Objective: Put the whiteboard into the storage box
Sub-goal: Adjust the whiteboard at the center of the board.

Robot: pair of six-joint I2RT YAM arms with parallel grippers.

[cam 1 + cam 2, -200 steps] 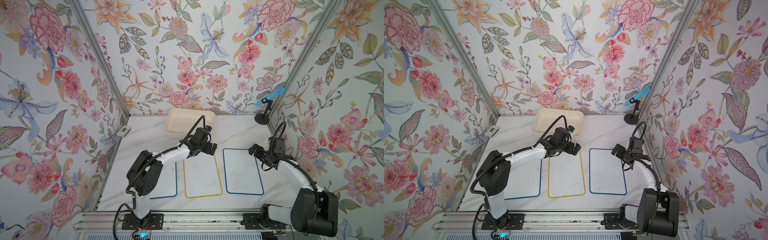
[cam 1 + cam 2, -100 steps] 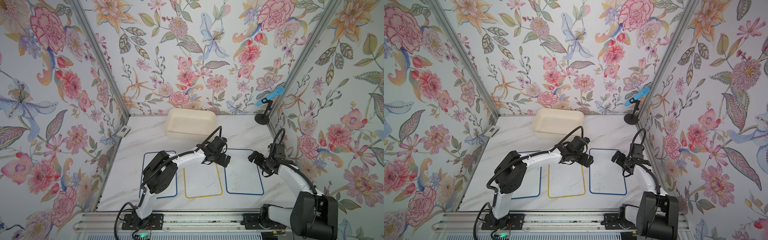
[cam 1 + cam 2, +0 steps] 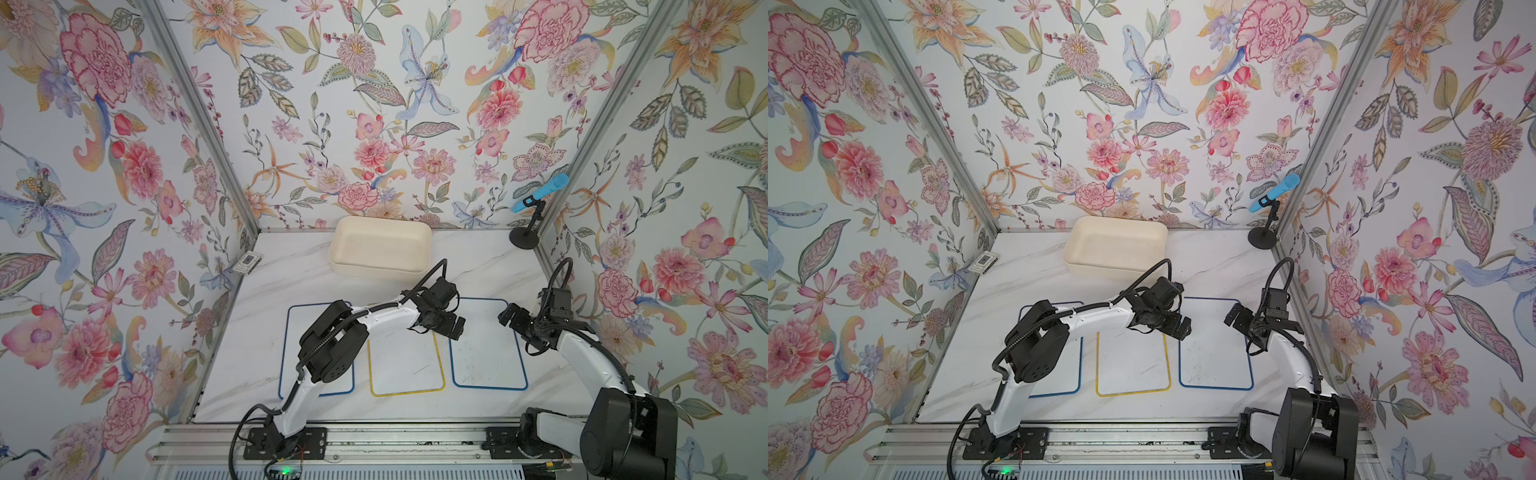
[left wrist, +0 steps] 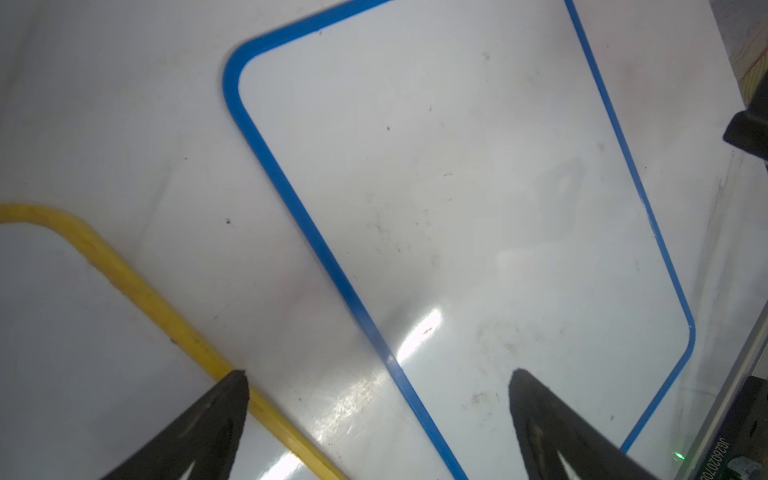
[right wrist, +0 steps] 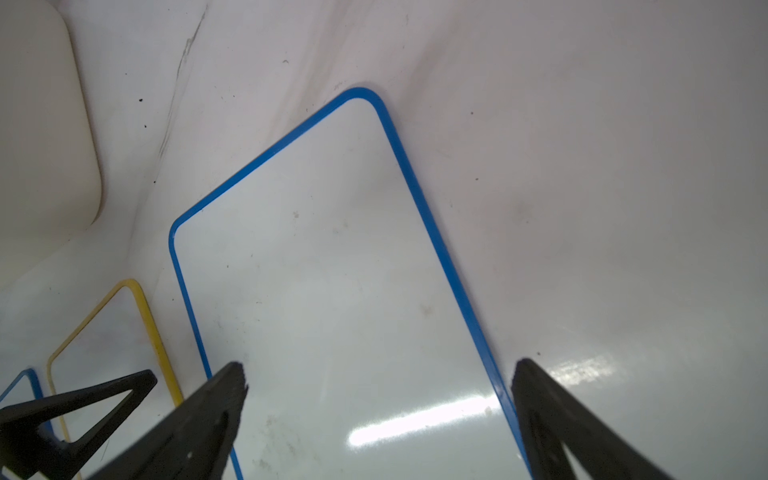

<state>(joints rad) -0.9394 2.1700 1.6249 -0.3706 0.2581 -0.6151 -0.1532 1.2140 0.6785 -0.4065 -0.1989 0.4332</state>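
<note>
Storage box (image 3: 380, 245): cream, low-walled, at the back of the counter (image 3: 286, 278) close to the rear wall, open side up. In the right wrist view one rounded corner of it shows (image 5: 41, 124).

Whiteboards: three lie flat on the counter in a row, nearer the arm bases than the box, all outside it.
- blue-framed left board (image 3: 286, 353), largely under the left arm
- yellow-framed board (image 3: 405, 368), middle
- blue-framed right board (image 3: 486, 357)
Narrow strips of bare counter separate them.

Left fingers (image 3: 453, 326): spread wide, holding nothing. They hang over the gap between the yellow-framed board and the blue-framed right board. In the left wrist view one tip (image 4: 232, 386) sits above the yellow frame and the other above the white face of the right board (image 4: 457, 187), with that board's long blue edge between them. Contact with the surface: cannot tell.

Right fingers (image 3: 510, 314): also spread wide, empty, over the outer far part of the same right board. In the right wrist view one tip (image 5: 232, 382) is at the board's inner long edge, the other just outside the opposite edge.

Blue microphone on a black stand (image 3: 540, 193): back right corner.
</note>
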